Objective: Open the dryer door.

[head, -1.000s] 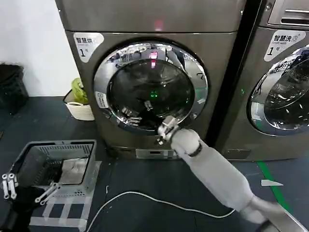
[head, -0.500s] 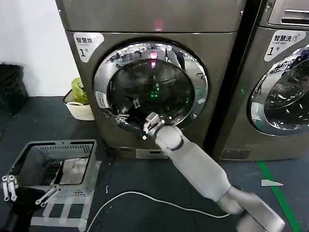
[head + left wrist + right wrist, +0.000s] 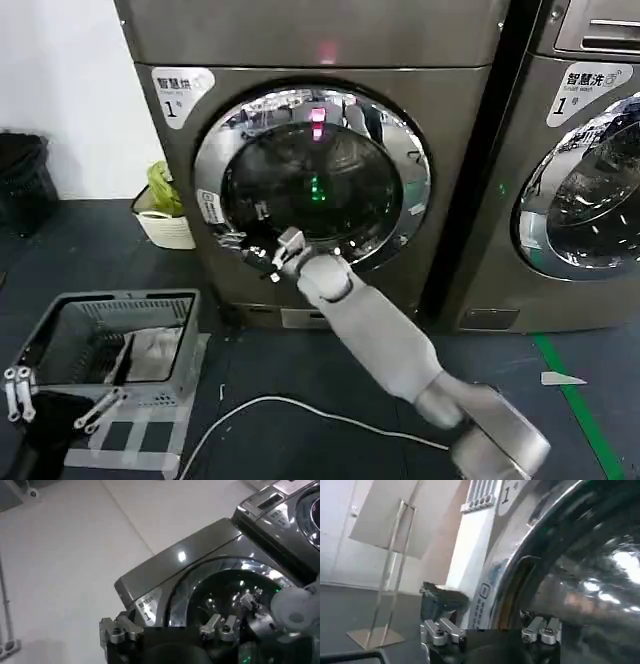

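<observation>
A: While the left gripper idles low by the basket, where's the right gripper?
B: At the door rim's lower left, fingers spread (door shut, straight ahead).

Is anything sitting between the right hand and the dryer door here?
Nothing visible does. The right hand is already up at the lower left rim of the dryer door, with no object between them. The laundry basket and the white cable lie on the floor, clear of the arm's line.
</observation>
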Controlling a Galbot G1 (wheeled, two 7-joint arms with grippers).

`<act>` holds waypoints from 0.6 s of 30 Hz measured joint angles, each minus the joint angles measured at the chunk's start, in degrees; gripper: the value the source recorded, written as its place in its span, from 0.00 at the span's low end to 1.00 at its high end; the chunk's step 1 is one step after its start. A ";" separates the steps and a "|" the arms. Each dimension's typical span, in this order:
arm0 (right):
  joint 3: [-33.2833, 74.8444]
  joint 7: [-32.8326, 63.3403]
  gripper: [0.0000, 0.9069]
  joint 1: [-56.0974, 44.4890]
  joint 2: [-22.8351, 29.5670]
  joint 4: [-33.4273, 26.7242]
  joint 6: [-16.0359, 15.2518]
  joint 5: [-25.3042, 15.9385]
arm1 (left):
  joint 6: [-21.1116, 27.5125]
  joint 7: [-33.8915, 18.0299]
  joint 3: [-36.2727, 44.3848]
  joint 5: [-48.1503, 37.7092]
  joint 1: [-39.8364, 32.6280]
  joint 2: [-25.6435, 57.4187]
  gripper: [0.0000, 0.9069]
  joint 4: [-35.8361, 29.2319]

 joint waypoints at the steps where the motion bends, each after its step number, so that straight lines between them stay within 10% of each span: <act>1: -0.11 -0.42 1.00 0.27 0.28 -0.59 0.44 0.05 | -0.02 -0.01 0.00 0.00 0.05 0.00 1.00 -0.01; 18: -1.15 -9.56 1.00 4.78 2.87 -10.06 7.05 1.64 | -0.66 -0.01 0.14 0.68 1.84 -1.52 1.00 -2.02</act>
